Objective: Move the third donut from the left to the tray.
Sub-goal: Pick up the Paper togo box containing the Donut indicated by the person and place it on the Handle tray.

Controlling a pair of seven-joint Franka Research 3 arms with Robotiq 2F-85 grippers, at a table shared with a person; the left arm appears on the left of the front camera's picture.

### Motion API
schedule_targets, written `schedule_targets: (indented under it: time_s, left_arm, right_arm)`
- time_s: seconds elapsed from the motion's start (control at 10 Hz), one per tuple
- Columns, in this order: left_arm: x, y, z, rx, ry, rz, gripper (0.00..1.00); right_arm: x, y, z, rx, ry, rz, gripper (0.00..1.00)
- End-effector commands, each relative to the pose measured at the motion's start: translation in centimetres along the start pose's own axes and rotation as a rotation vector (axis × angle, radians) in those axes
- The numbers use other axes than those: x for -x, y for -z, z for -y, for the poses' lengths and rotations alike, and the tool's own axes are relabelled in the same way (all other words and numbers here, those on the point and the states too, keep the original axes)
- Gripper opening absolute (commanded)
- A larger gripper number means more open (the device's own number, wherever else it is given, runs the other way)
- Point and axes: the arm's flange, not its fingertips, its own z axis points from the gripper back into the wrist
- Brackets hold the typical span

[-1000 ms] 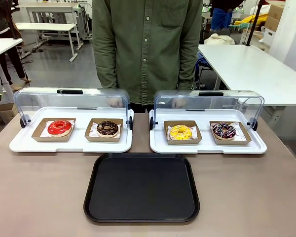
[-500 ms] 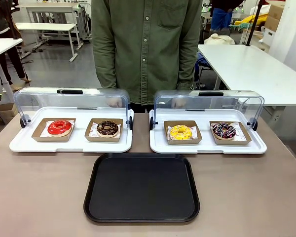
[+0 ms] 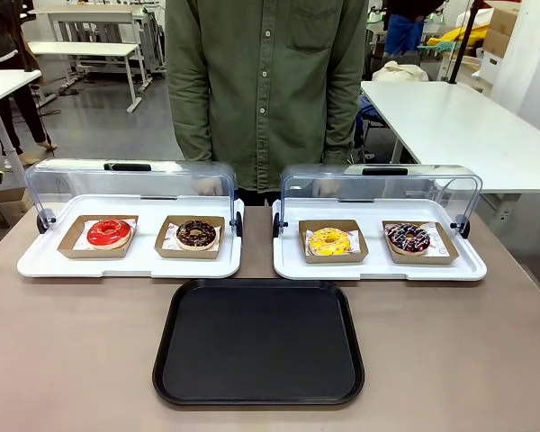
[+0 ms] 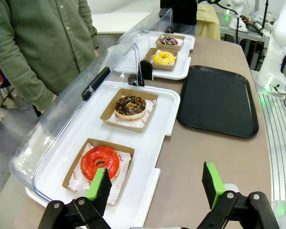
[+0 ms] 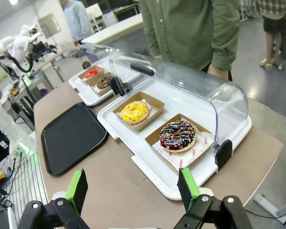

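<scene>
- Sitting in cardboard holder (image 3: 357, 256) on right-hand white tray (image 3: 378, 271): yellow donut (image 3: 329, 240).
- Lying in front, apart: black tray (image 3: 259, 346).
- Spread wide, holding nothing: left gripper (image 4: 156, 182), right gripper (image 5: 132, 187).

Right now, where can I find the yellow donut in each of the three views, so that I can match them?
Front view: the yellow donut is right of centre, at middle height.
Left wrist view: the yellow donut is near the top, about centre.
Right wrist view: the yellow donut is just left of centre.
Shared landmark: the black tray, lying nearer the robot than the donut.
</scene>
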Motion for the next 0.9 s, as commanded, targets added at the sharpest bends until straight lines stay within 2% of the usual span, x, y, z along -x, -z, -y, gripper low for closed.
schedule_targets:
  time_s: [0.0, 0.8]
  left_arm:
    - [-0.16, -0.15, -0.12, 0.006, 0.004, 0.009, 1.00]
    - [-0.16, -0.15, -0.12, 0.006, 0.004, 0.009, 1.00]
  right_arm:
    - [0.13, 0.10, 0.01, -0.005, -0.027, 0.020, 1.00]
    - [0.13, 0.10, 0.01, -0.005, -0.027, 0.020, 1.00]
